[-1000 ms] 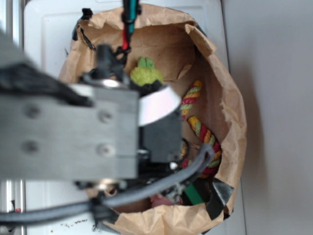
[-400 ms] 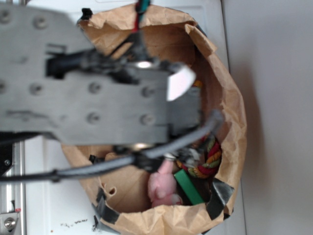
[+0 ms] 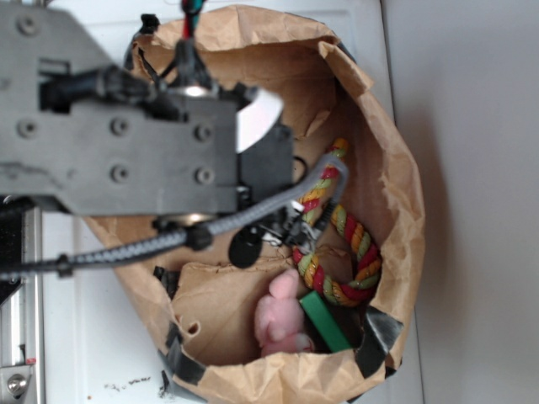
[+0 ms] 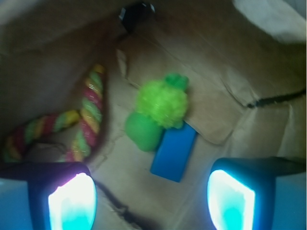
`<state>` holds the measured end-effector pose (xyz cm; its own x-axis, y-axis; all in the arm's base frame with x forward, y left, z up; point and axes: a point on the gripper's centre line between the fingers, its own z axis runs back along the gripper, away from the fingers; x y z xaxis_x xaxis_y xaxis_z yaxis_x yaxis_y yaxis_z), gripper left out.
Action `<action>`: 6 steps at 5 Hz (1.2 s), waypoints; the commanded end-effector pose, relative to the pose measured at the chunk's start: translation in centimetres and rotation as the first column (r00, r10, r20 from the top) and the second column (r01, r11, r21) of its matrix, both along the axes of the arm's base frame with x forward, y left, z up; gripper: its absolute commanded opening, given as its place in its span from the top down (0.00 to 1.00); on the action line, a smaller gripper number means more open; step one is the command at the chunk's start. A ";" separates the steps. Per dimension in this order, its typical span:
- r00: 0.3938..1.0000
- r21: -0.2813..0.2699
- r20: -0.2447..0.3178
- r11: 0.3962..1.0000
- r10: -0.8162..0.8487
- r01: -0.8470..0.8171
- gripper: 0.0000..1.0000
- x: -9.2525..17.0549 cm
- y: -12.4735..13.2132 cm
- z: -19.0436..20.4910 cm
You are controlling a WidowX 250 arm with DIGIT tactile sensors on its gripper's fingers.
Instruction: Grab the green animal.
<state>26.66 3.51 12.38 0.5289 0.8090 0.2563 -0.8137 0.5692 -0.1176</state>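
The white tabletop (image 3: 76, 337) carries a crumpled brown paper bag (image 3: 396, 210), open at the top, its torn rim patched with black tape near the lower edge. Across the upper left of the exterior view the grey robot arm (image 3: 118, 143) reaches over the bag's mouth and hides much of its inside, with a braided grey cable (image 3: 253, 220) trailing beneath it.

Inside the bag, a multicoloured rope toy (image 3: 341, 252) (red, yellow and green strands) curls along the right wall. Below it lie a pink plush animal (image 3: 282, 324) and, touching its right side, a flat dark-green block (image 3: 324, 321).

In the wrist view the tool (image 4: 151, 199) hangs above the bag floor with its two fingers (image 4: 72, 201) spread wide and nothing between them. The green animal (image 4: 158, 110) lies on the brown paper ahead of the fingers, roughly on the line between them: a fuzzy yellow-green middle with smooth light-green ends. Its lower end rests against a blue block (image 4: 173, 151), which lies just beside it, nearer the tool. The rope toy shows at the left of this view, well apart from the green animal.
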 end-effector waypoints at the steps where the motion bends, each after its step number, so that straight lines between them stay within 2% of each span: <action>1: 0.998 -0.001 0.054 1.000 0.019 -0.019 0.00 -0.1 0.9 1.5; 4: 0.998 -0.001 0.054 1.000 0.019 -0.019 0.00 -0.1 0.9 1.5; 6: 0.995 0.037 0.033 0.994 0.098 -0.100 0.00 1.7 1.2 -0.9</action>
